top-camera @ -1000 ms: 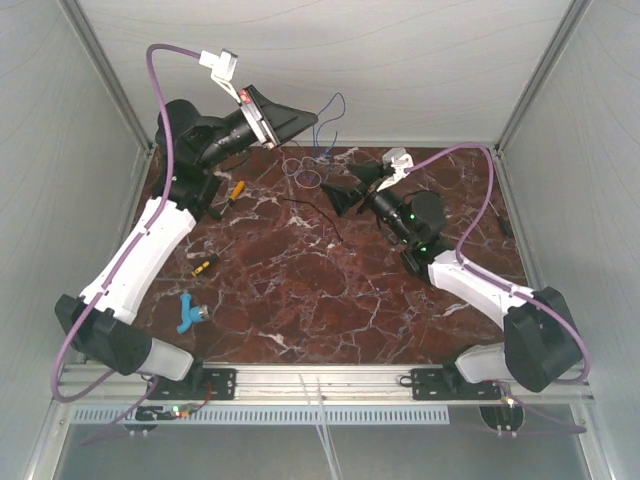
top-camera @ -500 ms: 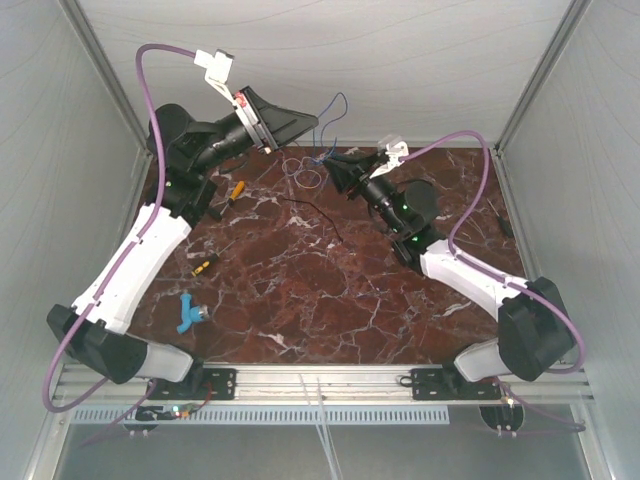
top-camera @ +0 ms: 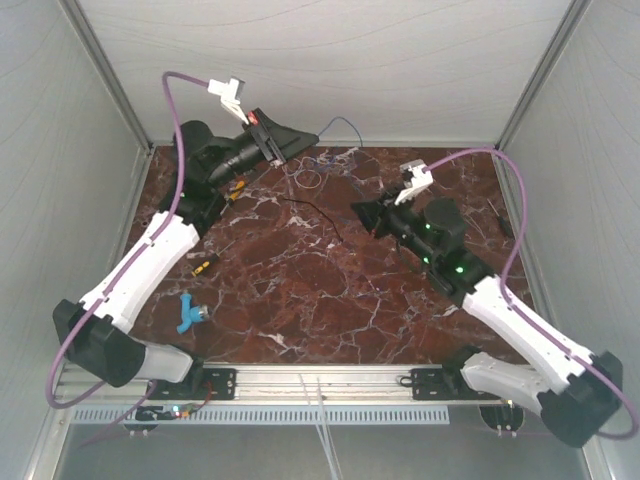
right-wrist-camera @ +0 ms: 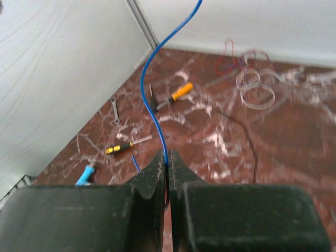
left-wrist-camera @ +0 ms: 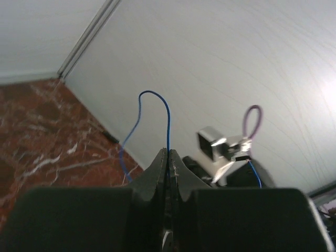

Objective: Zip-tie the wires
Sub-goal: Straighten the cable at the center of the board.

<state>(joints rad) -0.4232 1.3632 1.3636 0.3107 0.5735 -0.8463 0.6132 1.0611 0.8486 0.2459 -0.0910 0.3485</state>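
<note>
The wires [top-camera: 308, 172] lie as a loose tangle of thin pale and dark loops at the back of the marble table; the right wrist view shows these wires [right-wrist-camera: 256, 88] as clear rings with a red strand. One thin blue wire [top-camera: 345, 121] hangs in the air between my grippers. My left gripper [top-camera: 314, 136] hovers above the back edge, shut on this blue wire [left-wrist-camera: 153, 94], which arches up out of its closed left gripper [left-wrist-camera: 168, 153]. My right gripper [top-camera: 358, 211] is shut on the same blue wire [right-wrist-camera: 148, 73] lower down, the strand pinched at the tip of the right gripper [right-wrist-camera: 167, 155].
A black wire [top-camera: 316, 213] trails across the table's middle. On the left lie an orange-handled tool [top-camera: 236, 189], a yellow-and-black screwdriver [top-camera: 203, 265], a small wrench [right-wrist-camera: 115, 108] and a blue tool [top-camera: 188, 313]. White walls close in the back and both sides.
My right gripper went in to the wires, shut on the blue wire and drew back toward the right and near side. The left gripper shifted a little right and lower.
</note>
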